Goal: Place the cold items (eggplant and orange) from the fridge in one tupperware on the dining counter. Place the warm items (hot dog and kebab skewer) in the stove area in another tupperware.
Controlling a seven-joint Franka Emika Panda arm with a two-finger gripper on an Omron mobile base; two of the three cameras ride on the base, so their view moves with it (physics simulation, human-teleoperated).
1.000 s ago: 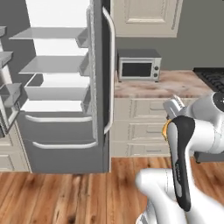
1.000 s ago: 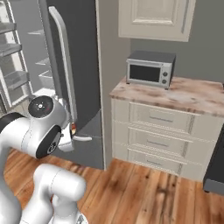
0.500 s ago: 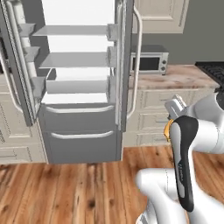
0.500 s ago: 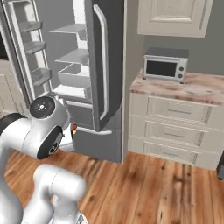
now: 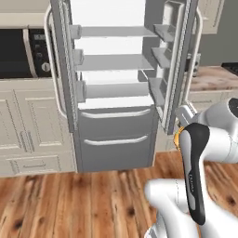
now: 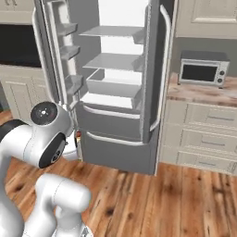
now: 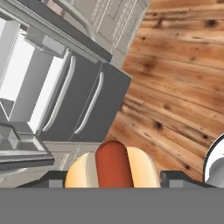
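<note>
Grey steel makes up the tall fridge [image 5: 116, 135], which is seen from the left base view with both upper doors swung wide, its white interior and pale glass shelves [image 5: 114, 60] exposed, and two curved silver drawer handles across its lower front. Door bins are carried on the inside of each open door. In the right base view the same fridge [image 6: 122, 139] is flanked on its right by a cream drawer cabinet [image 6: 203, 139] topped with pinkish marble, on which a small silver toaster oven [image 6: 203, 71] stands. A black built-in oven panel [image 5: 21, 53] is set in the cream cabinetry to the fridge's left in the left base view. Warm brown wooden floorboards [image 6: 176, 194] run below everything.

The small reddish sausage in its pale tan bun, the hot dog [image 7: 111, 165], is seen in the hand view at the bottom, lying between the two dark finger tips of the gripper [image 7: 111, 177]; the fingers are closed against the bun's two sides, so the hot dog is pinched there. In the left base view a sliver of orange-tan is seen at the white arm's wrist [image 5: 179, 137], held in front of the fridge's right door.
</note>
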